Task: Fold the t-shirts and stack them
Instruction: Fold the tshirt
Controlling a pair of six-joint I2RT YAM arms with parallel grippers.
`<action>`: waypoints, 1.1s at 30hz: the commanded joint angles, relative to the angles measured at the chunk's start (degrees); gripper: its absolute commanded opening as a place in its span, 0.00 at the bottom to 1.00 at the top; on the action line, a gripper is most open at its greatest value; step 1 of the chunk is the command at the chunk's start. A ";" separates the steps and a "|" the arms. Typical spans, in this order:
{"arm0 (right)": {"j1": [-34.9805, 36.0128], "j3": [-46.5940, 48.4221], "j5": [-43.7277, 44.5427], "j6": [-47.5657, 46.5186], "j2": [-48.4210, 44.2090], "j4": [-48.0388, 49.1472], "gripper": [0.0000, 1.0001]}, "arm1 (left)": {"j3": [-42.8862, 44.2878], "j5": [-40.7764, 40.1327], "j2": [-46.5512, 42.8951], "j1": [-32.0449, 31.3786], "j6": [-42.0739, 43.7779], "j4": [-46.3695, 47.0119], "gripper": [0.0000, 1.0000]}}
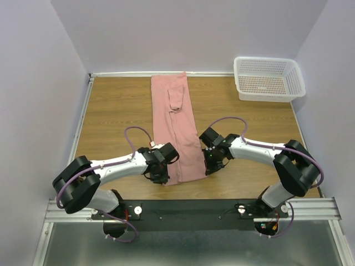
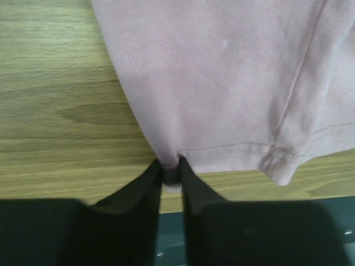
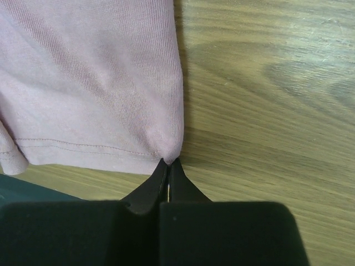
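The dusty pink t-shirt (image 1: pixel 176 127) lies as a long narrow folded strip down the middle of the wooden table, from the back edge to near the front. My left gripper (image 1: pixel 162 176) is shut on the near left corner of its hem (image 2: pixel 171 166). My right gripper (image 1: pixel 208 166) is shut on the near right corner of the hem (image 3: pixel 169 157). Both corners are pinched between the fingertips just above the table. The shirt's print is not visible.
A white plastic mesh basket (image 1: pixel 269 78) stands at the back right corner. Bare wood (image 1: pixel 111 111) lies left and right of the strip. Purple walls enclose the table on three sides. The black base rail (image 1: pixel 188 209) runs along the near edge.
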 commanded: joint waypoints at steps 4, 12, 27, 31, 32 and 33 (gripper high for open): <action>-0.06 -4.16 -3.07 0.11 -4.21 -2.10 0.01 | -1.39 2.36 0.52 -2.35 -2.35 -3.61 0.00; -0.15 -7.95 -5.79 2.93 -14.31 -8.87 0.01 | -1.20 3.42 -5.98 -3.24 -2.96 -10.66 0.00; -0.23 4.52 -3.16 -1.02 -8.80 -11.85 0.01 | 3.25 6.34 -4.68 -0.79 1.34 -8.27 0.00; -1.37 12.08 0.26 -3.92 -3.61 -12.47 0.01 | 8.10 1.58 -3.09 4.48 6.60 -9.86 0.00; -1.99 13.39 0.96 -4.54 -2.82 -12.65 0.01 | 8.72 0.79 -2.74 6.41 7.83 -9.86 0.00; -3.30 16.19 1.84 -5.15 -1.85 -12.74 0.01 | 9.94 0.09 -2.13 8.17 9.24 -9.95 0.00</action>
